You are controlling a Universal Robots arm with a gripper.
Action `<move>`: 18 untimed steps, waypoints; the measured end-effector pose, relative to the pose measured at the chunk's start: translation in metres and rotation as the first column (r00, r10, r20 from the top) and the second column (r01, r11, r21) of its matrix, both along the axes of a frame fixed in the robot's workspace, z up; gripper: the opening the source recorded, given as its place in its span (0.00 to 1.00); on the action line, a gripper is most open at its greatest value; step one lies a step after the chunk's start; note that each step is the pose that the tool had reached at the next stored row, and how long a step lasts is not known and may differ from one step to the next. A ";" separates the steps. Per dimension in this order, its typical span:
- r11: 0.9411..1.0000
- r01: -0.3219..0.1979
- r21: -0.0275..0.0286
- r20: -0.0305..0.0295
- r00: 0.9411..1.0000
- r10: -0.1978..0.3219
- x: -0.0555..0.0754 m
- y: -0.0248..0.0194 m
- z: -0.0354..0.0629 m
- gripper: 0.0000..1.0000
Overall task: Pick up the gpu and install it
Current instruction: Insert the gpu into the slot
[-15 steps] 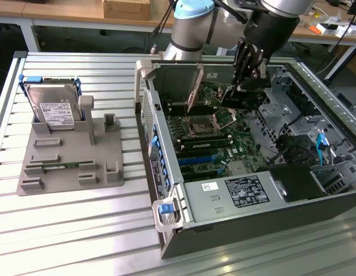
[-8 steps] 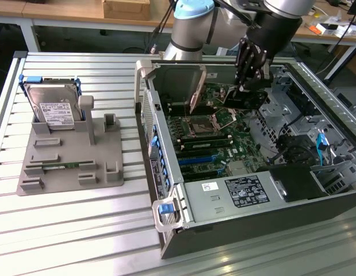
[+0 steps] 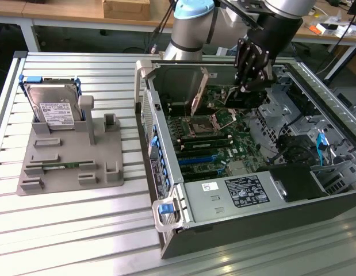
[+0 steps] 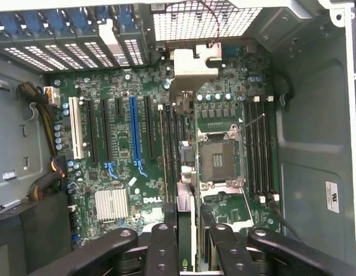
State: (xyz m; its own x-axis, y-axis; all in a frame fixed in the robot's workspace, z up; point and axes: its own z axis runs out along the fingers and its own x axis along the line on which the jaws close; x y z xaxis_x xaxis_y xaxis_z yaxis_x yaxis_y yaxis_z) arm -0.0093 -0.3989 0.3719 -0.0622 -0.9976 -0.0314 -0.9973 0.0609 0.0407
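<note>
The gpu (image 3: 226, 99) is a thin dark card held on edge inside the open computer case (image 3: 224, 230), just above the green motherboard (image 3: 224, 149). My gripper (image 3: 247, 83) comes down from above, shut on the card's upper edge. In the wrist view the gpu (image 4: 186, 190) runs edge-on away from my black fingers (image 4: 161, 250). Its silver bracket (image 4: 195, 66) sits at the far end by the case's rear wall. The card lies between the blue slot (image 4: 133, 129) and the CPU socket (image 4: 219, 158). Whether its edge touches a slot I cannot tell.
A grey fixture plate (image 3: 68, 172) on the slatted table at the exterior view's left holds a silver hard drive (image 3: 51, 109) and a slim green memory stick (image 3: 60, 165). Drive bays and cables (image 3: 304, 149) fill the case's right side. The power supply (image 3: 241, 192) sits in front.
</note>
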 end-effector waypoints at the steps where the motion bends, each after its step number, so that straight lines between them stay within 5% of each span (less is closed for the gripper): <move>1: 1.000 -0.010 0.000 0.000 1.000 0.010 0.000 0.0000 0.0000 0.27; 8: 0.993 -0.118 0.000 0.000 0.993 0.118 0.000 0.0000 -0.0001 0.27; 18: 0.992 -0.124 0.000 0.000 0.992 0.124 0.000 0.0000 -0.0027 0.27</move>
